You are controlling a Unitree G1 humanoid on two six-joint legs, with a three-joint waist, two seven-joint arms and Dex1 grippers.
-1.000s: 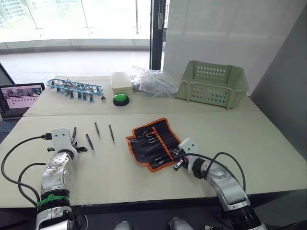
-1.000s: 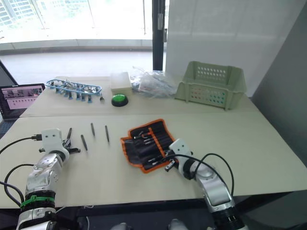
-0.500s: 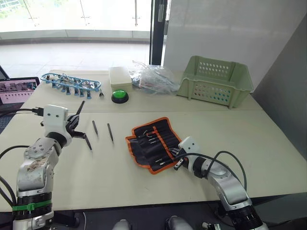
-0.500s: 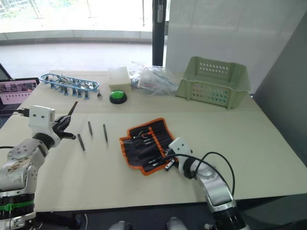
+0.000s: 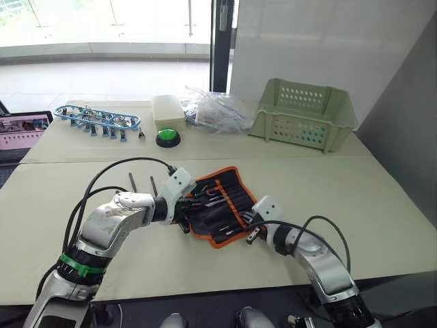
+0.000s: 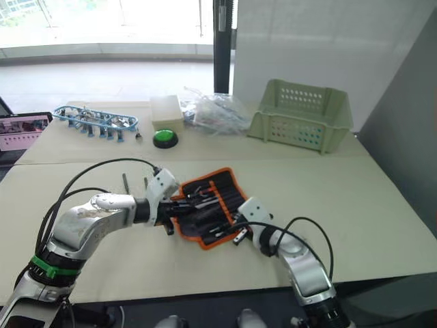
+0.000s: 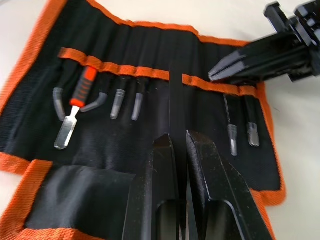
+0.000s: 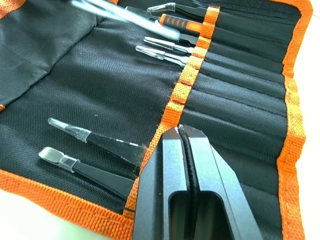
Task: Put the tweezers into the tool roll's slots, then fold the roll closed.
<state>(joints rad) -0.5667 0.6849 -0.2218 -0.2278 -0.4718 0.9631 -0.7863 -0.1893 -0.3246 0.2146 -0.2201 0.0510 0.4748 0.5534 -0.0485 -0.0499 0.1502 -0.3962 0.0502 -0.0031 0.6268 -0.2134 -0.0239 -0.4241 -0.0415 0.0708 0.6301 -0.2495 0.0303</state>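
The tool roll (image 5: 220, 198) lies open on the table, black with orange edging. My left gripper (image 7: 176, 138) hangs over its left part, shut on one black tweezer (image 7: 176, 95) whose tip reaches the orange band of the slots (image 7: 150, 73). Several capped tools and an orange-handled tool (image 7: 79, 95) sit in slots. My right gripper (image 8: 182, 132) is shut, its tip resting on the roll by the orange band at the near right side (image 5: 243, 222). Three more tweezers (image 5: 132, 182) lie on the table left of the roll.
A pale green basket (image 5: 304, 113) stands at the back right. A green button (image 5: 167, 139), a white box (image 5: 168, 109), crumpled plastic bags (image 5: 215, 113) and a blue tray of small tools (image 5: 95, 119) line the far table. A laptop (image 5: 20, 130) sits at far left.
My left arm has swung right from the table's left side to the roll, carrying a tweezer. The right gripper has stayed on the roll. The camera has shifted a little.
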